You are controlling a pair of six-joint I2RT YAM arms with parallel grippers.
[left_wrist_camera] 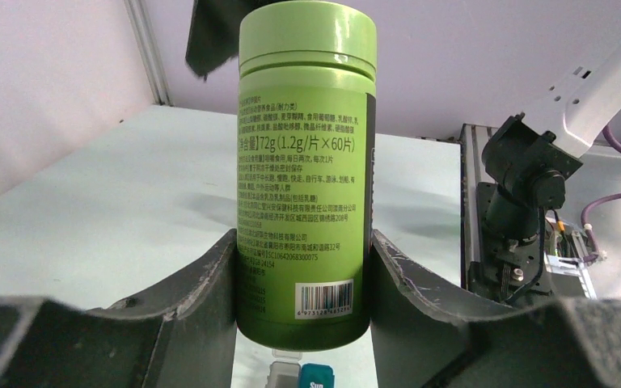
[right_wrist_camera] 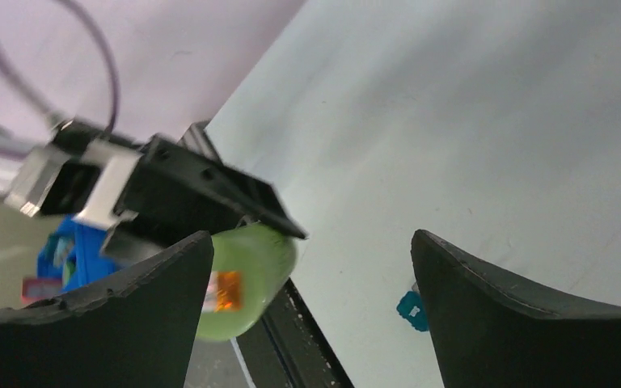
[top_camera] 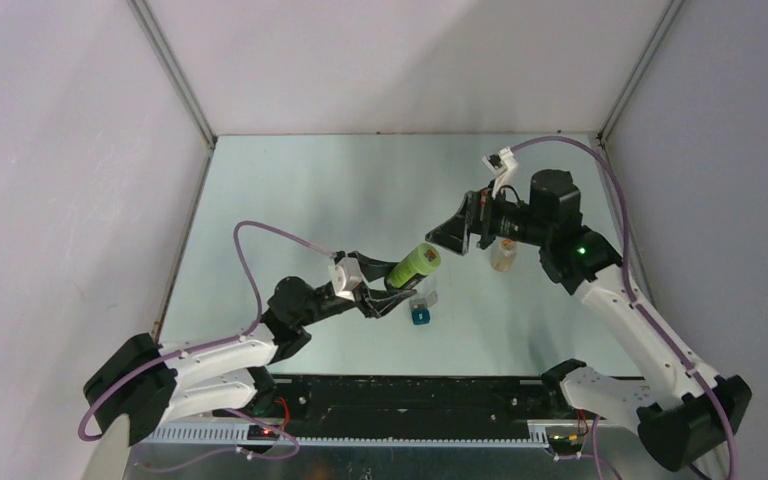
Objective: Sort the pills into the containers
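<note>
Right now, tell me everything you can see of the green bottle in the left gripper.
The green bottle is a glossy, plastic-looking cylinder with a lime-green cap on and a printed label with a barcode. The left gripper clamps its lower body, holding it tilted above the table, cap toward the open right gripper.

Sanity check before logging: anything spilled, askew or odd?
No spill visible. Only the green bottle is tilted, held off the table between the left fingers, lid on. The pale bottle looks upright.
</note>
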